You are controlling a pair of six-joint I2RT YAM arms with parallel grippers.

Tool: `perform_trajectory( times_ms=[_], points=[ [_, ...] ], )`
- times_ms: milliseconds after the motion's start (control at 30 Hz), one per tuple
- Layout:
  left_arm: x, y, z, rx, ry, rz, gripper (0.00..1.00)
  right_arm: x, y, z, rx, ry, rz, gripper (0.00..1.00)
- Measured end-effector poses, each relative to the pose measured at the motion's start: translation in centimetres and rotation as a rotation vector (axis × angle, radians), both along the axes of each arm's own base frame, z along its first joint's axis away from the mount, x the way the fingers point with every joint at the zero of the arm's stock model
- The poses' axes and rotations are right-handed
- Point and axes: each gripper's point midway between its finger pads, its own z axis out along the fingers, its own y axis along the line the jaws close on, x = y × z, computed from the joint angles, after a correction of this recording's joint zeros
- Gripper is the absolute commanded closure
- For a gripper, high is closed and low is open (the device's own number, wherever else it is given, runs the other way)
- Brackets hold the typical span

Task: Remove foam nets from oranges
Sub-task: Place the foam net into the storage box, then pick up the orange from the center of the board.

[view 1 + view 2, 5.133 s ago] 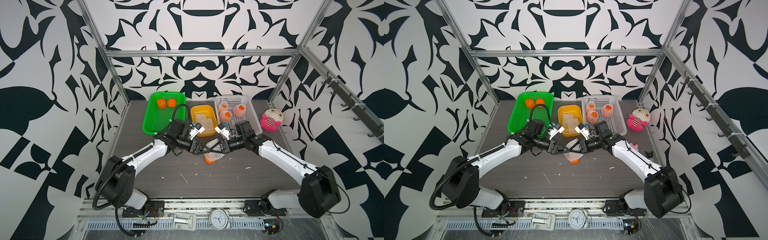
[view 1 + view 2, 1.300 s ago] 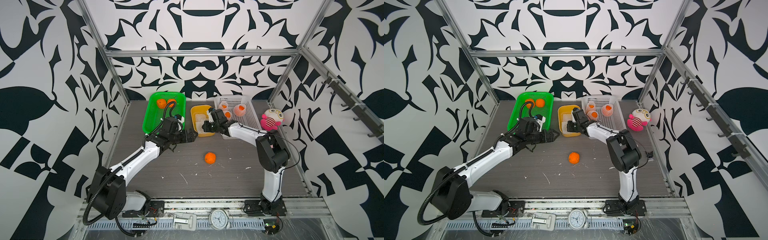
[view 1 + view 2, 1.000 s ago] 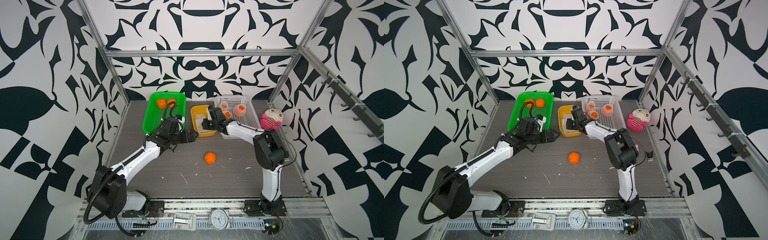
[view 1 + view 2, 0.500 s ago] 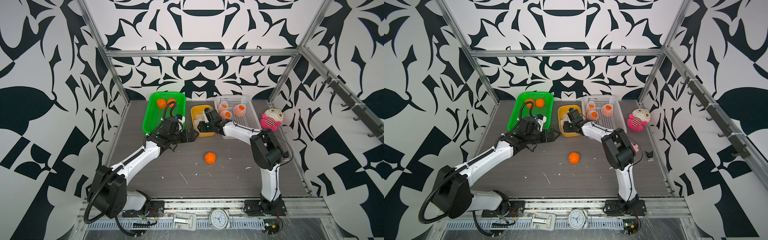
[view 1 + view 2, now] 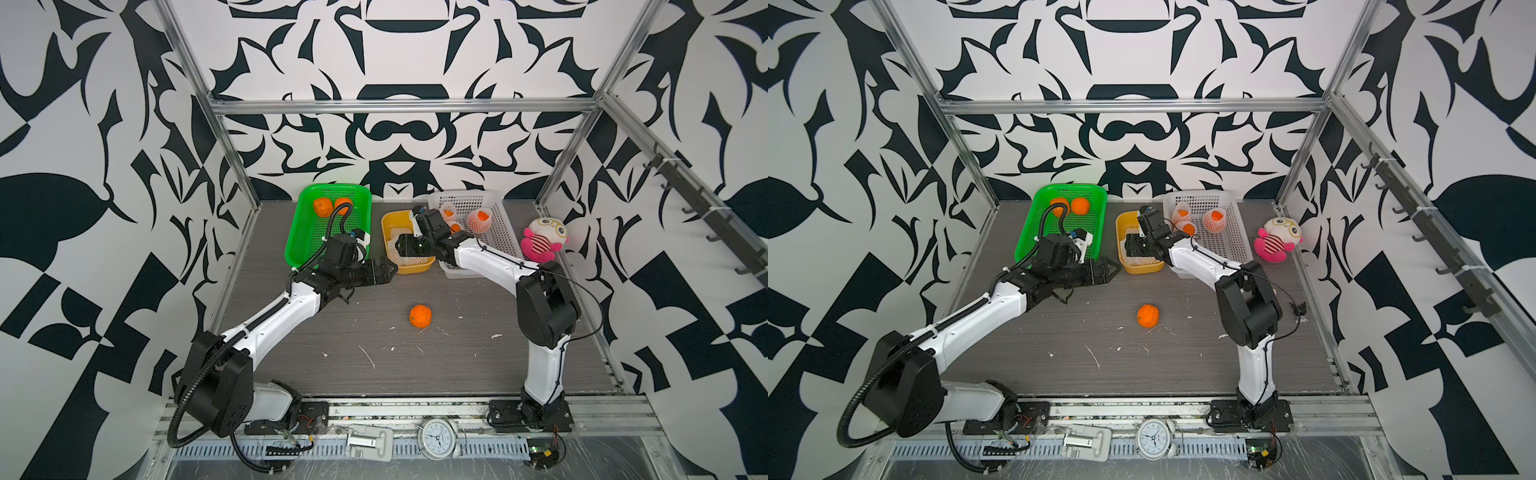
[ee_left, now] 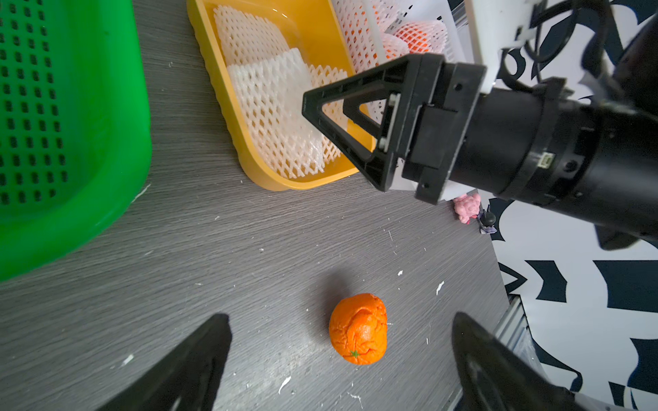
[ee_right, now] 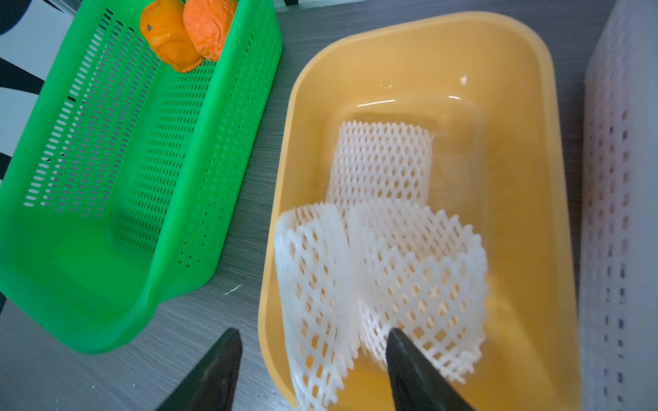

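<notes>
A bare orange (image 5: 420,316) (image 5: 1148,316) (image 6: 358,329) lies on the grey table. My left gripper (image 5: 388,269) (image 6: 340,318) hovers open and empty between the green basket and the yellow tub. My right gripper (image 5: 401,249) (image 7: 312,332) is open over the near end of the yellow tub (image 5: 390,218) (image 7: 534,178). A foam net (image 7: 391,270) lies loose under it, leaning on the tub wall beside flat foam nets (image 7: 381,160) (image 6: 270,106). Netted oranges (image 5: 480,218) (image 5: 1181,214) sit in the white basket (image 5: 494,241). Two bare oranges (image 5: 322,205) (image 7: 171,35) rest in the green basket (image 5: 307,232).
A pink and white plush toy (image 5: 542,239) sits right of the white basket. White foam crumbs dot the table around the bare orange. An alarm clock (image 5: 438,438) stands on the front rail. Metal frame posts stand at the back corners.
My right gripper has opened over the yellow tub and let go of the foam net, which now lies in the tub. The left arm has moved aside.
</notes>
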Motion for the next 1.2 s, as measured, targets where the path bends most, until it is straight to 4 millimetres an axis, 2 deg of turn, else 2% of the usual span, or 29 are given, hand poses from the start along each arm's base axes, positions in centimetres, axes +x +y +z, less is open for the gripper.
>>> perform_trajectory(
  times_ms=[67,167,300,367,500,667,767,967,1200],
  points=[
    [-0.3,0.2,-0.5,0.014,0.020,-0.002,0.01,-0.4,-0.2,1.2,0.007,-0.013,0.002,0.27],
    [-1.1,0.3,-1.3,0.046,0.060,-0.013,0.01,-1.9,-1.2,4.4,0.034,-0.063,0.000,0.24],
    [-2.9,-0.7,-1.9,0.096,0.093,-0.070,0.00,-5.6,-3.8,8.2,0.069,-0.139,-0.010,0.04],
    [-3.9,-1.6,-2.0,0.123,0.098,-0.113,0.00,-7.7,-5.3,8.7,0.074,-0.160,-0.019,0.02],
    [-6.4,-4.0,-2.2,0.174,0.106,-0.221,0.01,-11.8,-8.5,6.8,0.048,-0.143,-0.044,0.02],
    [-9.2,-6.4,-3.7,0.245,0.138,-0.345,0.01,-16.6,-12.5,2.0,-0.006,-0.077,-0.090,0.01],
    [-9.8,-7.3,-4.9,0.283,0.153,-0.405,0.01,-18.8,-14.3,-0.4,-0.025,-0.050,-0.121,0.01],
    [-9.4,-9.1,-6.9,0.329,0.164,-0.482,0.01,-20.8,-16.4,-2.5,-0.025,-0.049,-0.168,0.01],
    [-8.5,-10.3,-10.1,0.370,0.194,-0.517,0.00,-21.3,-16.8,-3.4,-0.013,-0.044,-0.186,0.01]
  ],
)
